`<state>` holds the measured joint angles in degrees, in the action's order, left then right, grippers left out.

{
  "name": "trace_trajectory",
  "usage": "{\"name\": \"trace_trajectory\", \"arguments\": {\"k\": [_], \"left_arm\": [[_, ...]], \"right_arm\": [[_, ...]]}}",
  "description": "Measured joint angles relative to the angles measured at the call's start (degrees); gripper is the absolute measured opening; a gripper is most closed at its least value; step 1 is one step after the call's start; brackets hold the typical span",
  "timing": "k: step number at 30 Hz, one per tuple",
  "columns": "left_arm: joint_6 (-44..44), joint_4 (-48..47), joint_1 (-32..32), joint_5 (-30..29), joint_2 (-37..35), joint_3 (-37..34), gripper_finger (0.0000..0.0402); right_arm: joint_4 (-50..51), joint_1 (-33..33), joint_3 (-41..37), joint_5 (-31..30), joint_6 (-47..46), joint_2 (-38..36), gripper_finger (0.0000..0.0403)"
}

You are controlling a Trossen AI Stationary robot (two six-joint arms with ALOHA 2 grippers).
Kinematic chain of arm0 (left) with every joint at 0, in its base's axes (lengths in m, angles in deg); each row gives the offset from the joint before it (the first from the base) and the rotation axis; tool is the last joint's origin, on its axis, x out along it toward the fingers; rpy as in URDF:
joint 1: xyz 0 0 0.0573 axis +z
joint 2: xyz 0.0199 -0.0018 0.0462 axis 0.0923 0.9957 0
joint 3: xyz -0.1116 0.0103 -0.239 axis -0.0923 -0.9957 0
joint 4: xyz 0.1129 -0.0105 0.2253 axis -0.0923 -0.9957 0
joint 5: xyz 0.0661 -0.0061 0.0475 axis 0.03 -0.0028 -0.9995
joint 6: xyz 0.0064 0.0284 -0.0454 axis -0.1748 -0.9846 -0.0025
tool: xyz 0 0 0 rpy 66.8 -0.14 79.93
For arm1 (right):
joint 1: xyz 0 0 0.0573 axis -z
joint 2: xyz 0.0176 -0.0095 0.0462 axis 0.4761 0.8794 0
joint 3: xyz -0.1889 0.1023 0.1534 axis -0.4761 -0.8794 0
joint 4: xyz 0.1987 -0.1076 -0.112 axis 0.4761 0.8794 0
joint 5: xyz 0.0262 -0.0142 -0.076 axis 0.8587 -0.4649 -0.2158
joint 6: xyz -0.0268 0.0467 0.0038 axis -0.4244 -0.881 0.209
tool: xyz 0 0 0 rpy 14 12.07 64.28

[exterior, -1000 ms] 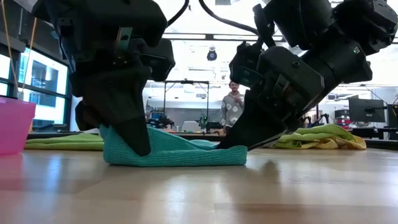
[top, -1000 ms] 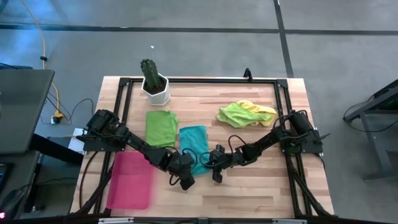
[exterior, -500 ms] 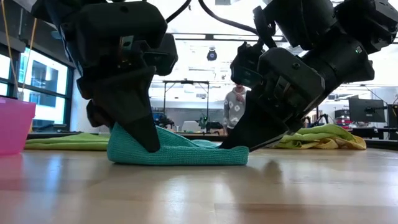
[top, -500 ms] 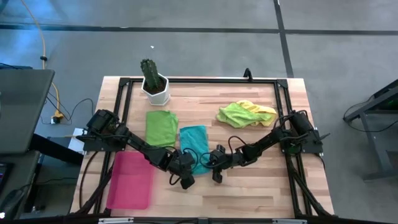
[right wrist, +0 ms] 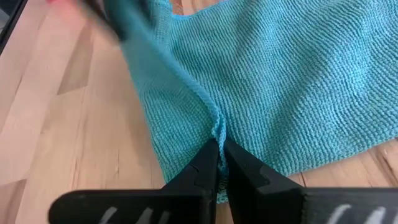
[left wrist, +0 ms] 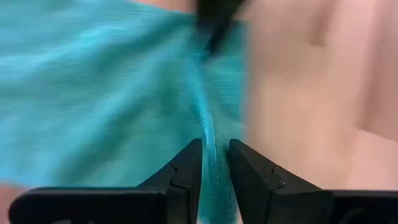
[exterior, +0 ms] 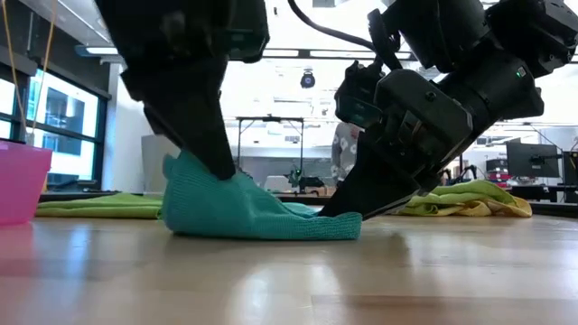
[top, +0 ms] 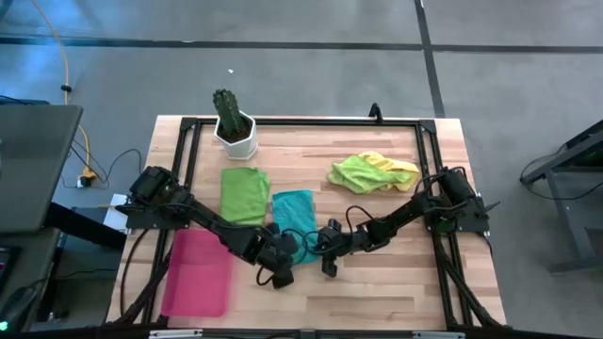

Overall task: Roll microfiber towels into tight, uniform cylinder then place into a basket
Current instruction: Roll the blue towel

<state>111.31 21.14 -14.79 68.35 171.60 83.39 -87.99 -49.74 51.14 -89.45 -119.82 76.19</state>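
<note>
Since a second ago my left gripper (exterior: 212,162) has risen and dragged its corner of the teal towel (top: 294,218) up into a peak, where the cloth stood lower before. Its jaws are nearly closed, pinching a thin ridge of the towel's near edge. My right gripper (exterior: 348,206) is closed tight on the same edge, down at the table (top: 396,273), with a small fold of cloth between its fingers.

The towel sits mid-table, just beside the green towel (top: 244,191); the lime and yellow towels (top: 372,171) lie in a heap well apart, and the pink basket (top: 197,273) waits at the front left.

My worry: the two ends are at different heights, so the roll could start skewed and come out cone-shaped. The left pinch is also thin, so the cloth could slip out.
</note>
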Motion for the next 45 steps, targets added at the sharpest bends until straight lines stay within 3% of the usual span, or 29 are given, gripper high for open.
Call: {"name": "trace_trajectory", "arguments": {"k": [4,9,15,18,33,45], "left_arm": [[3.73,-7.21,0.1,-0.78,0.0,1.85,0.0072],[3.59,-6.54,-0.83,-0.22,0.04,2.87,0.0072],[-4.0,-6.43,-1.85,-5.64,0.04,7.18,0.0072],[-7.03,-5.34,-2.11,-4.65,0.02,8.02,0.0072],[-9.45,7.35,-3.18,-0.34,0.11,-3.38,0.0074],[-8.5,8.74,-2.79,0.26,0.11,-7.35,0.0151]], "right_arm": [[0.07,0.0,0.0,0.04,0.0,0.0,0.0012],[0.14,0.01,0.0,0.07,0.02,0.0,0.0012],[0.14,0.01,-0.04,0.09,0.0,0.0,0.0012],[0.16,0.01,-0.07,0.11,0.02,0.0,0.0012],[0.14,0.01,-0.07,0.15,0.22,0.0,0.0012],[0.13,0.01,-0.09,0.17,0.85,0.02,0.0012]]}}
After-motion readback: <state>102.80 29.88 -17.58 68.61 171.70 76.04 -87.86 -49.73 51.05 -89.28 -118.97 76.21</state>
